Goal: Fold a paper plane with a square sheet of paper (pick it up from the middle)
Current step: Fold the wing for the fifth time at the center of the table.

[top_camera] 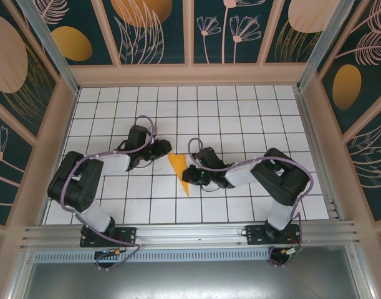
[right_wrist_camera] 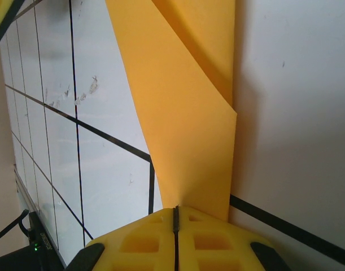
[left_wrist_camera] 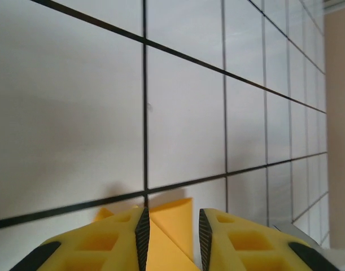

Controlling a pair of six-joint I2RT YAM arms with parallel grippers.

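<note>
The folded orange paper (top_camera: 179, 169) lies mid-table (top_camera: 240, 118) between the arms. The right gripper (right_wrist_camera: 175, 213) has its jaws clenched on the paper's edge, probably to anchor it for creasing. The left gripper (left_wrist_camera: 173, 220) sits over the opposite corner, jaws parted, grasping nothing.

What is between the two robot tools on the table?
The folded orange paper lies between the left tool and the right tool; the top view shows it. The right tool pinches it.

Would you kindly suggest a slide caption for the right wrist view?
Right wrist view: shut yellow fingers at the edge of folded orange paper on a white tiled table.
</note>
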